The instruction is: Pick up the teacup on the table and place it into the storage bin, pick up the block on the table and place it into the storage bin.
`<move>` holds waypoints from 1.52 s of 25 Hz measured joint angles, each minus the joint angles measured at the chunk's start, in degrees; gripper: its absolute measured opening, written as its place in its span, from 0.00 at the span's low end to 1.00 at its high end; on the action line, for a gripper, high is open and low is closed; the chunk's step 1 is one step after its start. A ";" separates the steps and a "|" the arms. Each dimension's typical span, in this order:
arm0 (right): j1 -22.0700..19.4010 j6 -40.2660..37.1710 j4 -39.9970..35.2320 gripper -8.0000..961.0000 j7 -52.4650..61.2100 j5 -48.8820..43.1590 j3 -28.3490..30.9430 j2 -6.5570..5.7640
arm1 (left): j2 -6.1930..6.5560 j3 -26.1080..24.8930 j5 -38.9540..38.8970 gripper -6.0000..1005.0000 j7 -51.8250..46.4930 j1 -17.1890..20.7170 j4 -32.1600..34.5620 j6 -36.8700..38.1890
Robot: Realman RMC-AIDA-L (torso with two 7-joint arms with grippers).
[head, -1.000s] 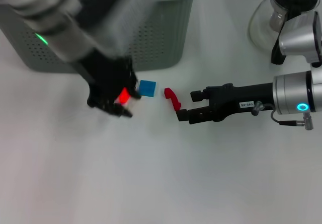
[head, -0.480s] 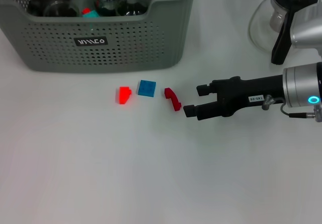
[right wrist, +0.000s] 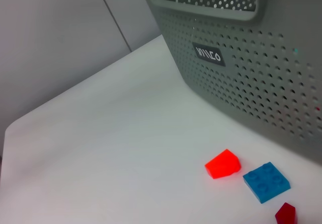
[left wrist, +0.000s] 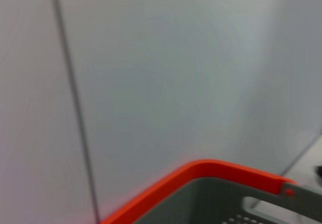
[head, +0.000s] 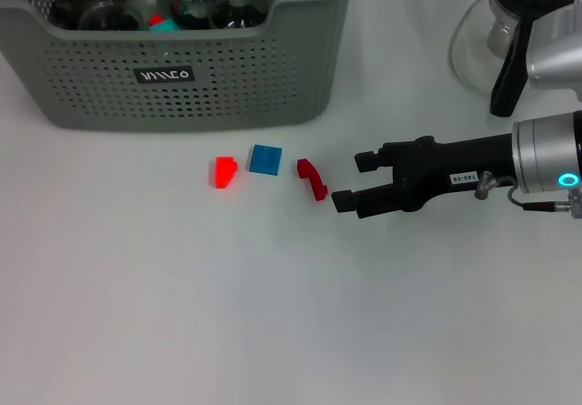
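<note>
The grey-green storage bin [head: 273, 86] stands at the back left, with dark glass cups [head: 91, 0] and a teal block [head: 165, 25] inside. No teacup shows on the table. An orange-red block [head: 223, 171], a blue block [head: 265, 159] and a dark red block [head: 311, 177] lie in a row in front of the bin. My right gripper [head: 353, 181] is open and empty, just right of the dark red block, not touching it. The right wrist view shows the bin [right wrist: 241, 68], orange-red block [right wrist: 223, 164], blue block [right wrist: 266, 181] and dark red block [right wrist: 286, 215]. My left gripper is out of view.
A clear glass pitcher [head: 482, 41] with a black handle stands at the back right, behind my right arm. The left wrist view shows a wall and a bin's rim [left wrist: 201, 167]. White table [head: 227, 314] lies in front of the blocks.
My left arm, which hung over the blocks in front of the bin, has left the head view. My right gripper has drawn back slightly to the right. The blocks have not moved.
</note>
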 joint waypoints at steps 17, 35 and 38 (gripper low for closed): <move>-0.16 0.36 0.00 0.95 0.25 0.36 0.80 -0.18 | -9.17 15.56 -1.52 0.95 9.24 8.17 22.14 30.87; 0.42 0.49 0.05 0.95 0.58 0.04 1.68 0.27 | -14.23 35.14 17.97 0.94 15.06 4.72 8.79 10.52; 0.28 0.51 0.04 0.95 0.60 0.01 1.66 0.32 | -14.23 35.25 19.85 0.94 15.73 3.41 5.11 6.52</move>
